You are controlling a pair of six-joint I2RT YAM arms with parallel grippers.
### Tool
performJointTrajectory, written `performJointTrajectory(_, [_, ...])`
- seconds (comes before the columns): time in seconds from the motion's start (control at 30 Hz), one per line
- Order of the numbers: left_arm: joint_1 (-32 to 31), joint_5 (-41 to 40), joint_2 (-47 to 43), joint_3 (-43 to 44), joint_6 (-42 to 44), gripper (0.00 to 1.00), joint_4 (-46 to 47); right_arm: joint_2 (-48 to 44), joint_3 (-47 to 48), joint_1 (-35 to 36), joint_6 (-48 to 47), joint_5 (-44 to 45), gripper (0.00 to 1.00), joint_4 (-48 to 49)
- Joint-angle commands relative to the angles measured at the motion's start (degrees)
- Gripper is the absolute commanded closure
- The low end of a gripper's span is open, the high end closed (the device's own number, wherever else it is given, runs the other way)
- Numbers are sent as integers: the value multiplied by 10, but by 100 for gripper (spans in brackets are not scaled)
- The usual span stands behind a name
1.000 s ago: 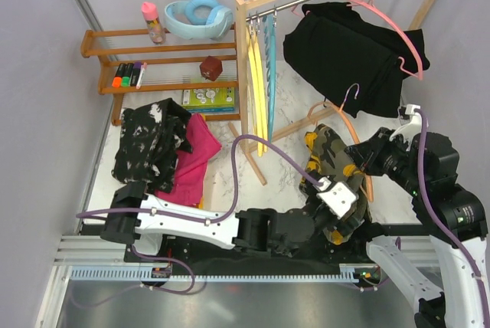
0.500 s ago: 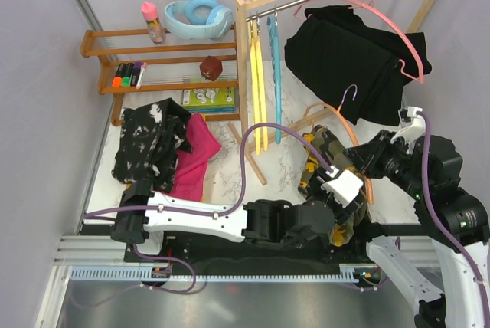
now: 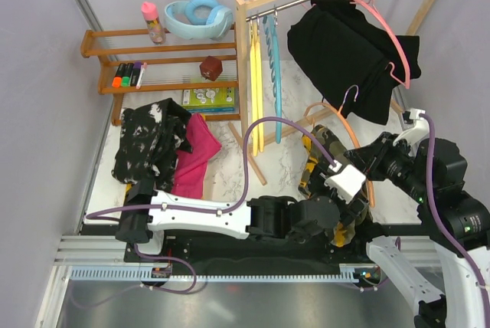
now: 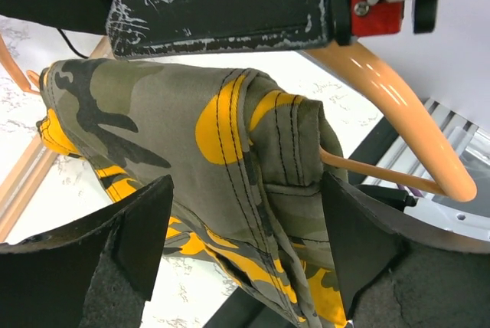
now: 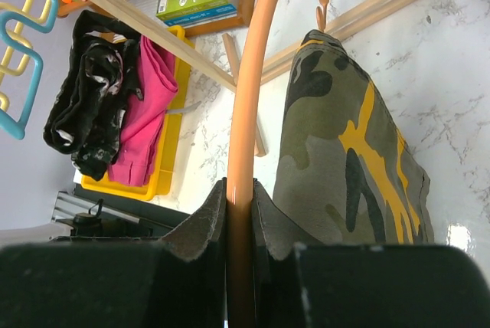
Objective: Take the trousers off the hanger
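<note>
The olive-and-yellow camouflage trousers point(image 3: 320, 161) hang over an orange hanger point(image 3: 346, 117) held above the marble table. My right gripper point(image 5: 240, 198) is shut on the orange hanger's arm point(image 5: 249, 106). My left gripper point(image 4: 245, 244) is open, its fingers point(image 4: 142, 228) on either side of the camouflage trousers point(image 4: 191, 152), near the waistband on the hanger's bar point(image 4: 383, 178). Plain black trousers point(image 3: 348, 56) hang on a pink hanger point(image 3: 383, 25) on the rail. Magenta trousers point(image 3: 195, 155) and black speckled trousers point(image 3: 149, 140) lie in a yellow tray at the left. Grey trousers are out of view.
A wooden clothes rack point(image 3: 245, 75) with a metal rail stands at the back, yellow and blue hangers point(image 3: 264, 75) on it. A wooden shelf point(image 3: 153, 67) with markers, a bottle and a box is at the back left. The yellow tray point(image 5: 164, 159) shows in the right wrist view.
My left gripper has moved down around the camouflage trousers. The right gripper has lifted the orange hanger a little. The black trousers on the rail have swung.
</note>
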Motion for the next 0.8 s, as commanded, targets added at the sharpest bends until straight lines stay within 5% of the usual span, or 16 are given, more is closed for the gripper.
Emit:
performJointTrajectory(0.0, [3,15,-6,16,-34,14,-6,-13,26,0,11,-18,100,86])
performJointTrajectory(0.27, [18,10,22,43,-69,19,-67,-16,42,0,18,-26,100,85])
performJointTrajectory(0.37, [28,12,7,20,-79,35,-68,-15,52,0,14,-26,100,75])
performJointTrajectory(0.5, [37,21,-10,13,-71,68,-68,-21,53,0,15,-27,100,72])
performJointTrajectory(0.77, [37,54,-23,15,-43,94,-66,-26,43,0,6,-31,100,67])
